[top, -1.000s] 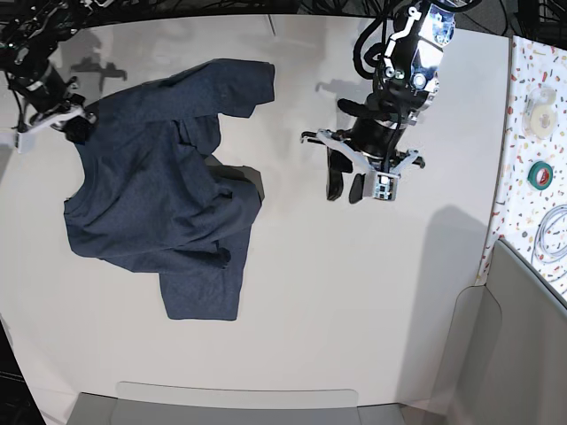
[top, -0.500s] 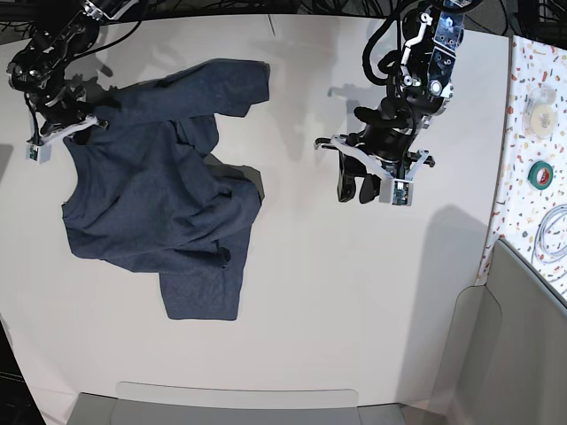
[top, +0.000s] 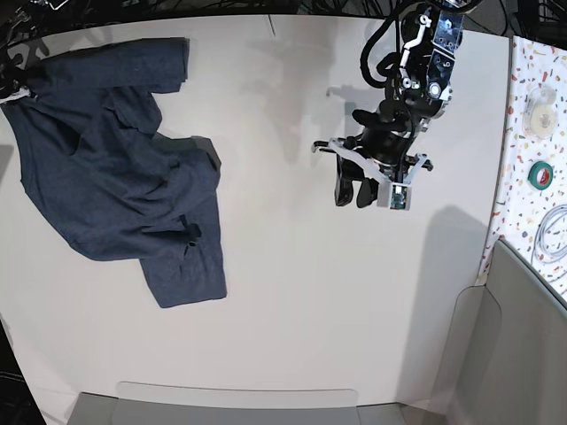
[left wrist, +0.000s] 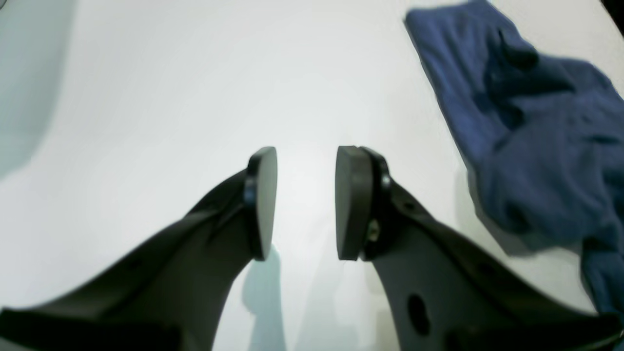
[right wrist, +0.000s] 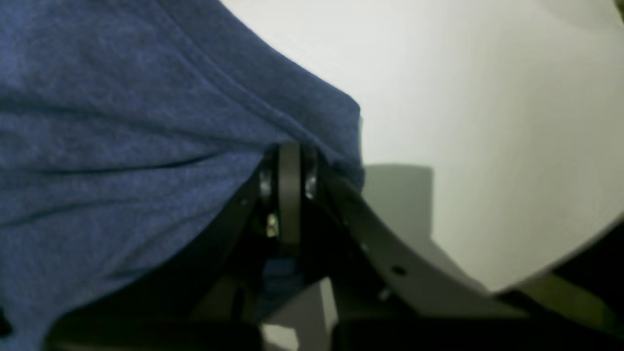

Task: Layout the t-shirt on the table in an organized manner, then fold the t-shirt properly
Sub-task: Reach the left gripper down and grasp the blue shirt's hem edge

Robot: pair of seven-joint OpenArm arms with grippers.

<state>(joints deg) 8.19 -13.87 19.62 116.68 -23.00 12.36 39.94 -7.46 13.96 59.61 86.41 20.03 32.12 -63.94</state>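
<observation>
The dark navy t-shirt (top: 115, 186) lies crumpled on the left side of the white table (top: 310, 310), one sleeve reaching the far left corner. In the right wrist view my right gripper (right wrist: 290, 161) is shut on a hemmed edge of the t-shirt (right wrist: 122, 146), which hangs over its fingers. In the base view that gripper is partly in view at the top left. My left gripper (top: 350, 190) hovers over bare table right of the shirt. It is open (left wrist: 306, 161) with nothing between its pads, and the t-shirt (left wrist: 536, 131) lies apart to its left.
A speckled strip (top: 523, 150) runs along the right edge, carrying a green tape roll (top: 540, 173), a white roll (top: 539, 111) and a coiled cable (top: 554, 235). A grey panel (top: 523, 354) stands at the bottom right, and a grey strip (top: 239, 403) lines the near edge.
My right gripper has dragged the t-shirt up and left toward the far left corner, stretching that side. The left gripper has stayed almost in place, still open.
</observation>
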